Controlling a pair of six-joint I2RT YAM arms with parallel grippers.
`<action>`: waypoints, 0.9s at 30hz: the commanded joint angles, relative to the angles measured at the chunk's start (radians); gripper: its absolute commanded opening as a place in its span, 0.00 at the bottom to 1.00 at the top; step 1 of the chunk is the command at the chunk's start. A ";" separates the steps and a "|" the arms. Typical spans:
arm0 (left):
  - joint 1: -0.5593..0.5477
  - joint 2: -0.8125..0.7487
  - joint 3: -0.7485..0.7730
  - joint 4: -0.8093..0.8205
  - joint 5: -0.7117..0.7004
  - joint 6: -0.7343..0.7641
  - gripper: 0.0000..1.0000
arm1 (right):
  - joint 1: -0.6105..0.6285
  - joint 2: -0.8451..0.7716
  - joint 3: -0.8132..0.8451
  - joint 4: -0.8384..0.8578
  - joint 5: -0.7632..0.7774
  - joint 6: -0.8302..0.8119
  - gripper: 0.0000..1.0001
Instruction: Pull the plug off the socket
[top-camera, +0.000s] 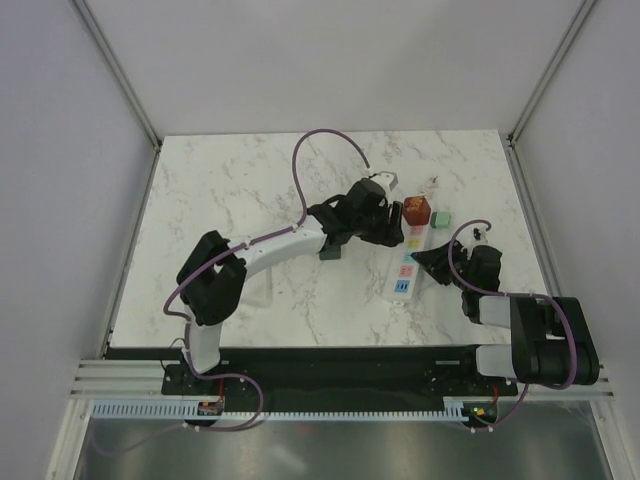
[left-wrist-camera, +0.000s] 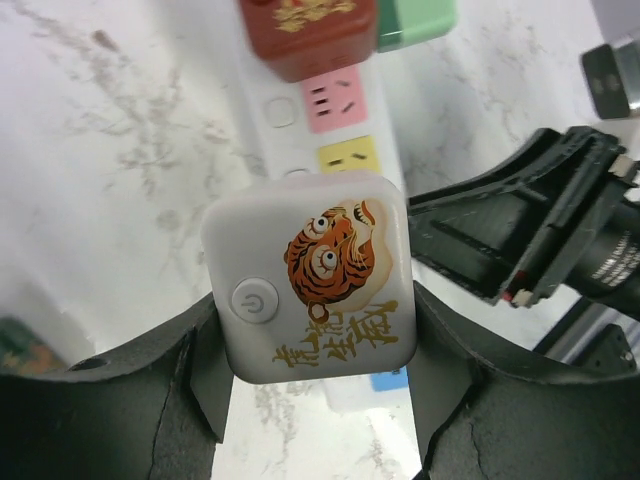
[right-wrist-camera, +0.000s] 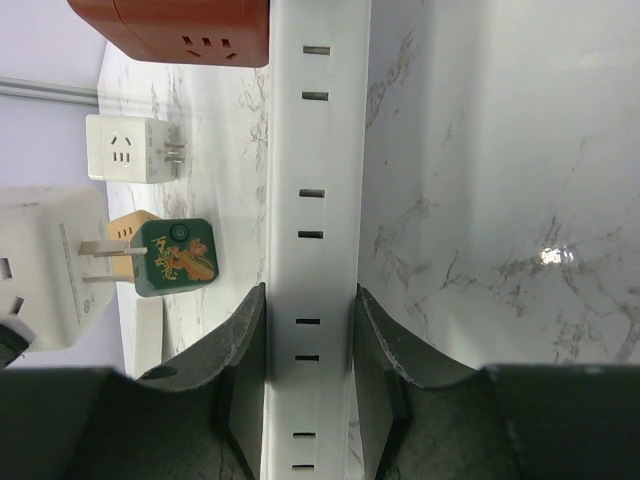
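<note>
Socket: The long white socket (top-camera: 403, 278) is held just off the right part of the marble table (top-camera: 240, 190). It points away from the arms.
White plug: The white plug (left-wrist-camera: 310, 290) with the tiger picture is up in the air, right over the socket. A yellow square and a pink square show just past it.
Prongs: In the right wrist view, the plug's two metal prongs (right-wrist-camera: 98, 247) are bare. They point at the socket, and there is a gap between them and it.
Left gripper: The left gripper (left-wrist-camera: 312, 345) holds the white plug, with one black finger pressed on each side.
Right gripper: The right gripper (right-wrist-camera: 310, 300) has its jaws narrow. They pinch the top and bottom of the socket near its middle and hold it in place.
Done: I think the pull is done, because the plug is out and lifted clear.
Left to do: I think the plug only needs to be set down on the table and let go. After that the socket can be let go too.
Red plug: A red plug (top-camera: 417, 212) sits on the far end of the socket. I cannot tell if it should come off too.
Nearby: A mint green cube (top-camera: 441, 217) sits just beside the red plug, next to the socket. A dark green plug (right-wrist-camera: 178, 257) and another white cube (right-wrist-camera: 125, 148) lie off the socket.
</note>
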 joint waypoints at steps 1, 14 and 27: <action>-0.011 -0.132 -0.034 -0.033 -0.087 -0.001 0.02 | -0.013 0.006 0.000 -0.044 0.097 -0.096 0.00; 0.019 -0.370 -0.389 -0.132 -0.259 -0.010 0.02 | -0.016 -0.003 -0.007 -0.027 0.080 -0.099 0.00; 0.092 -0.404 -0.522 -0.184 -0.303 -0.023 0.31 | -0.016 0.015 -0.007 -0.005 0.068 -0.095 0.00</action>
